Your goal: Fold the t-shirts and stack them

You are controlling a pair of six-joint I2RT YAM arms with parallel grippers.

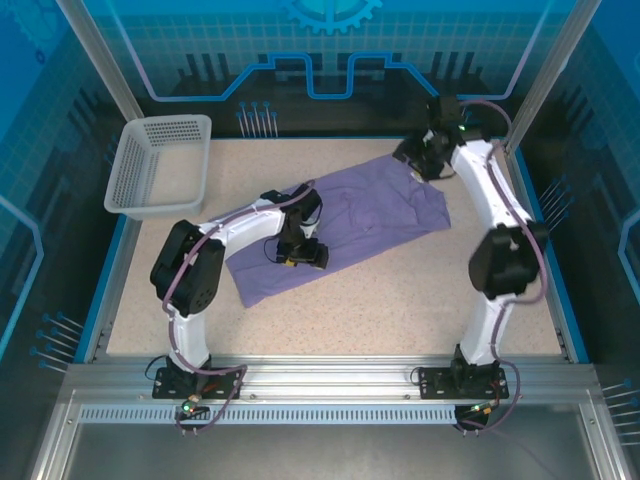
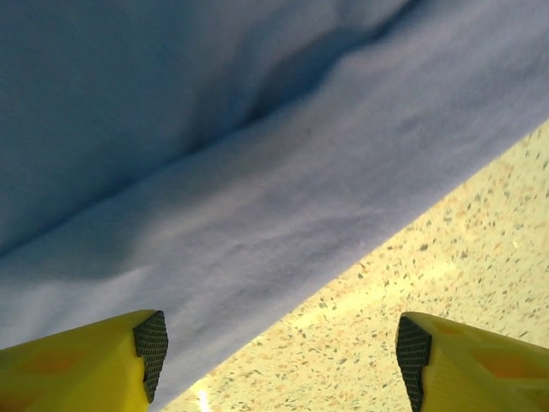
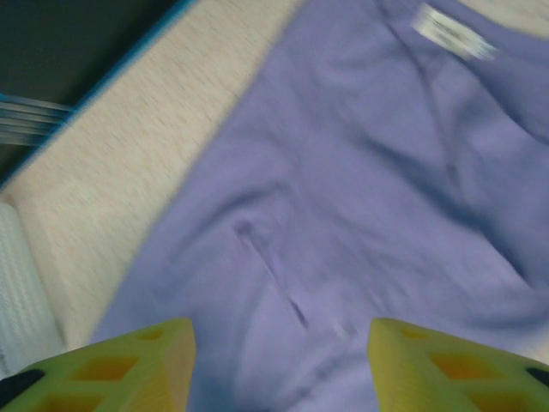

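Top external view: a speckled table (image 1: 400, 300) carries a lavender t-shirt (image 1: 370, 210) spread mid-table, apart from a mesh basket (image 1: 160, 165) (far-left corner). Left gripper (image 2: 279, 352) gapes over the shirt's near edge; right gripper (image 3: 283, 360), fingers likewise apart, hangs above its far end.

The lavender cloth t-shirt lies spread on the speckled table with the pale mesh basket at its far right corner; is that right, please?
No: the top external view shows the pale plastic mesh basket at the far left corner of the speckled table.
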